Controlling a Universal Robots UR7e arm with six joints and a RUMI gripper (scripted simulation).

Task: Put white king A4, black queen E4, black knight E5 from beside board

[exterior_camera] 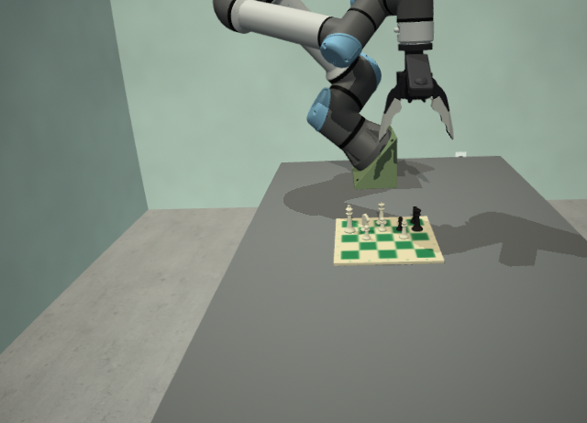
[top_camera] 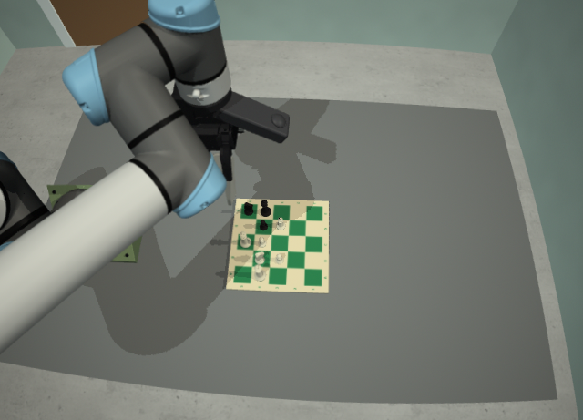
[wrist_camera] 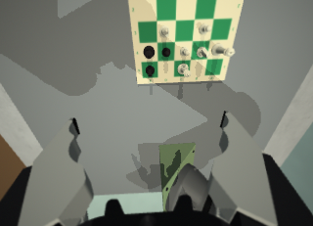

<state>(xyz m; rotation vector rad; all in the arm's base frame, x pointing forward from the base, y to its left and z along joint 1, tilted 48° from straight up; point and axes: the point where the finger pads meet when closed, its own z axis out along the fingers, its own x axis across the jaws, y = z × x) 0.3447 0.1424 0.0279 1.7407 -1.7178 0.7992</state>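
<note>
The board [top_camera: 324, 284] [exterior_camera: 388, 261] [wrist_camera: 135, 40] carries several upright pieces. The black knight [top_camera: 248, 209] [wrist_camera: 150, 70] stands in the E5 corner square, mostly hidden behind the queen in the exterior view. The black queen [top_camera: 265, 210] [exterior_camera: 414, 218] [wrist_camera: 149, 52] stands beside it on E4. The white king [top_camera: 259, 272] [exterior_camera: 349, 219] [wrist_camera: 222, 50] stands on A4. All three look inside their squares. My gripper [exterior_camera: 416, 138] [wrist_camera: 151, 115] is wide open and empty, high above the table on the arm-base side of the board.
A black pawn [top_camera: 262, 225] [wrist_camera: 166, 52], a white knight [top_camera: 260, 257] [wrist_camera: 201, 52], several white pawns and a tall white piece [top_camera: 244, 240] [exterior_camera: 381, 212] [wrist_camera: 184, 69] also stand on the board. The green arm mount [exterior_camera: 379, 179] [wrist_camera: 168, 155] is behind it. No piece shows beside the board.
</note>
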